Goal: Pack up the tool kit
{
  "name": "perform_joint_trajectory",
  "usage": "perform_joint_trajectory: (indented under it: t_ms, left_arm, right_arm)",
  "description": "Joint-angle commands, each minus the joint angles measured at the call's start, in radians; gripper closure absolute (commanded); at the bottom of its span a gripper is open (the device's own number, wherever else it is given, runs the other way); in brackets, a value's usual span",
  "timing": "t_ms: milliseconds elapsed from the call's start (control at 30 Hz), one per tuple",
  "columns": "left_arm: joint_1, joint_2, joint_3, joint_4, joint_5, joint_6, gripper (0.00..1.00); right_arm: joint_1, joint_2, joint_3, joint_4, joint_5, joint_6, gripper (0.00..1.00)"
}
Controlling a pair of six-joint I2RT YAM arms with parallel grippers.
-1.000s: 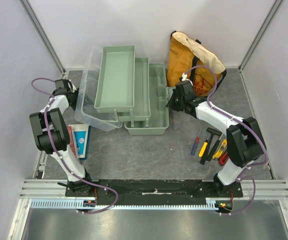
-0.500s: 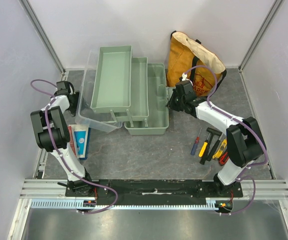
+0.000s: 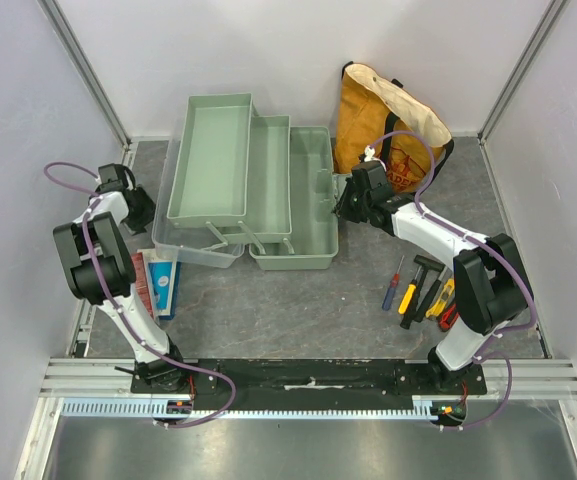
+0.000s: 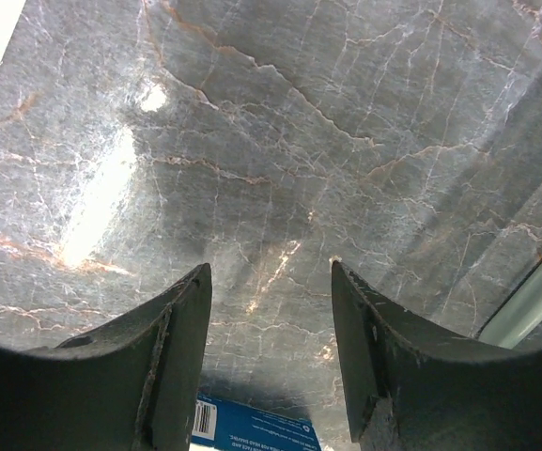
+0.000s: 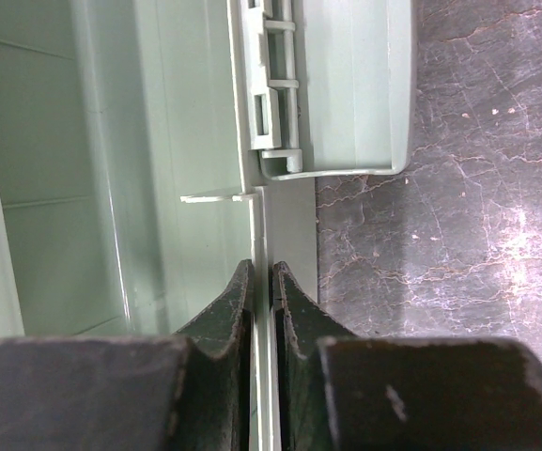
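The sage-green toolbox (image 3: 313, 190) stands open at the back middle. Its cantilever trays (image 3: 213, 155) are fanned out to the left over the clear lid (image 3: 183, 250). My right gripper (image 3: 340, 205) is at the box's right side. In the right wrist view it (image 5: 262, 265) is shut on the thin right wall of the toolbox (image 5: 158, 188). My left gripper (image 3: 138, 210) is left of the lid; it (image 4: 271, 268) is open and empty above bare table. Several red, yellow and black-handled hand tools (image 3: 423, 290) lie on the table at the right.
A mustard-yellow tote bag (image 3: 388, 120) stands behind my right arm. Red and blue flat packets (image 3: 163, 280) lie by my left arm; the blue packet (image 4: 252, 432) shows under my left fingers. Grey walls close in the back and both sides.
The trays and clear lid have swung further out to the left and lower. My left gripper has drawn back to the left, away from the lid. The right gripper has not moved.
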Motion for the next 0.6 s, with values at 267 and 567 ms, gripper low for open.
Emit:
perform_joint_trajectory:
  t_ms: [267, 567]
  left_arm:
    - [0.002, -0.127, 0.066, -0.041, -0.205, -0.033, 0.39]
    - [-0.001, -0.240, 0.182, -0.134, -0.186, -0.037, 0.29]
  right_arm:
    - [-0.002, 0.009, 0.071, -0.082, -0.002, -0.014, 0.71]
    - [-0.029, -0.044, 0.257, -0.165, 0.044, -0.052, 0.44]
